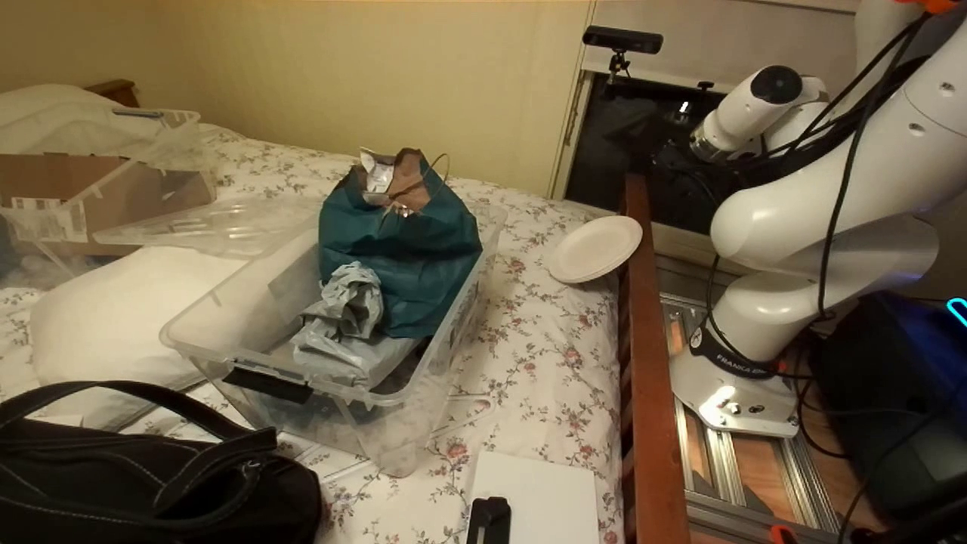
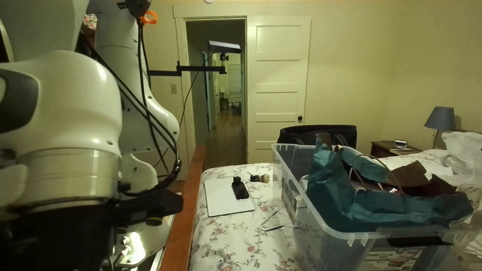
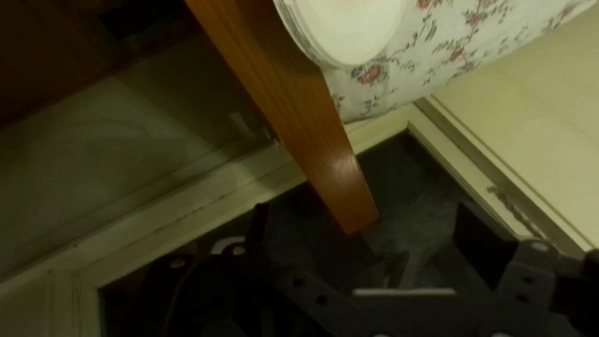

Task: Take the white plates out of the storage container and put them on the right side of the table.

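Note:
A stack of white plates [image 1: 595,249] lies on the floral cloth of the table [image 1: 548,363], beside its brown wooden edge [image 1: 642,340]. The plates also show at the top of the wrist view [image 3: 351,28], partly cut off. The clear storage container [image 1: 204,338] stands on the cloth away from that edge, and shows in an exterior view [image 2: 327,222]. It holds a teal bag and a crumpled grey plastic wrap. My gripper [image 3: 362,220] is open and empty, over the dark space around the end of the wooden edge, apart from the plates. Its fingers cannot be made out in the exterior views.
A black bag [image 1: 151,461] lies in front of the container. A white flat board [image 1: 536,495] with a black object [image 1: 489,520] lies near the wooden edge. A teal bag [image 1: 400,249] sticks up above the container's rim. A translucent lid [image 1: 227,227] lies behind it.

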